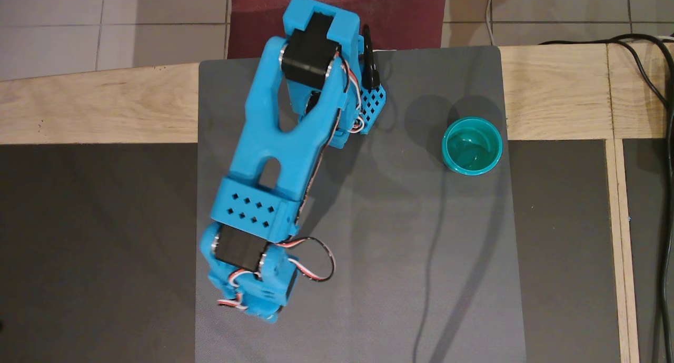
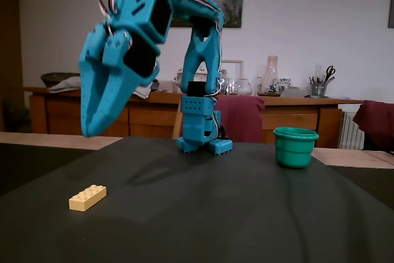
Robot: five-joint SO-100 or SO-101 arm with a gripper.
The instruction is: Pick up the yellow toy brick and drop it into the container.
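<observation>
One yellow toy brick [image 2: 87, 198] lay flat on the bench's dark mat [image 2: 234, 214], well apart from the container [image 2: 295, 146], as the blue arm's jaws hung above the brick, tips drawn together and holding nothing.

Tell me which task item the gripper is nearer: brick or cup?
The yellow toy brick: the gripper hangs above it at the fixed view's left; the teal cup stands far right.

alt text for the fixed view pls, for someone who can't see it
A blue robot arm reaches out with its gripper pointing down, in the air above a yellow toy brick lying on a dark mat. A teal cup stands apart at the right; a sideboard lines the wall behind.
</observation>
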